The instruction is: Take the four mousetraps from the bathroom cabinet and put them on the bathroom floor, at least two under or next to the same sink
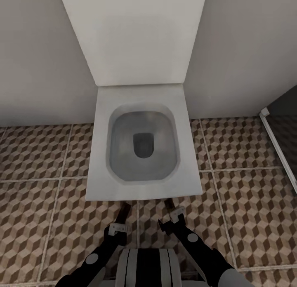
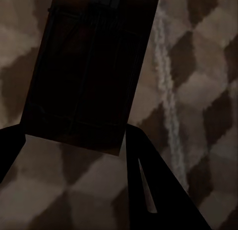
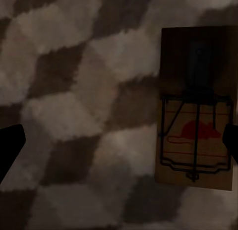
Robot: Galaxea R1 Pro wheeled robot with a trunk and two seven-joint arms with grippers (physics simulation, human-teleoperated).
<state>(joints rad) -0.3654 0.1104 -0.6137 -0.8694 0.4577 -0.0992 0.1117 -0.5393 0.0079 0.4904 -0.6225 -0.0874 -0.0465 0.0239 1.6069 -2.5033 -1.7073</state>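
Two traps show from where I stand, one at each arm, both down low against the cube-patterned floor (image 1: 37, 163). The robot faces a white toilet (image 1: 142, 142) at twelve o'clock, lid raised against the wall, and its arms reach forward and down so the hands sit just short of the bowl's front edge. In the head view the left gripper (image 1: 122, 215) carries a dark brown slab pointing toward the toilet, and the left wrist camera shows that slab, the left trap (image 2: 89, 71), sitting between the two dark fingers, so that pincer looks clamped on it, though the picture is so dim I would not swear to it. The right gripper (image 1: 171, 212) is another matter: its wrist view looks straight down on the right trap (image 3: 196, 111), lying flat on the tiles with its wire and red mark up, while the finger tips sit far out at three and nine o'clock with tile between them, so those jaws stand apart. I judge this trap is being laid here simply because the floor is free; the sink is not in sight, so whether this spot counts as beside it I cannot say.
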